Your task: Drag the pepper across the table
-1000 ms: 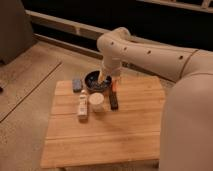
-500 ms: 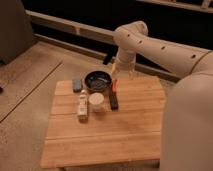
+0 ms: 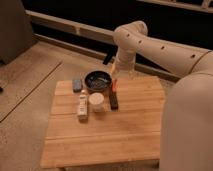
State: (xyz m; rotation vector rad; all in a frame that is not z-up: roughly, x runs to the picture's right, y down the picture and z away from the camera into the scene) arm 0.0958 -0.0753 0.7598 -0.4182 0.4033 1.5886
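Note:
The pepper (image 3: 115, 85) is a slim red-orange piece lying on the light-wood table (image 3: 130, 130), between the dark bowl's right rim and the dark block's far end. My gripper (image 3: 115, 71) hangs from the white arm well above and behind the pepper, near the table's far edge. It does not touch the pepper.
A dark bowl (image 3: 97, 80) stands at the back middle. A dark rectangular block (image 3: 114, 101), a white cup (image 3: 97, 103) and a pale bottle (image 3: 82, 106) lie in front of it. A small grey-blue object (image 3: 76, 84) sits at the back left. The robot's white body (image 3: 187, 130) fills the right side.
The arm has moved a little to the right. The objects on the table have not moved.

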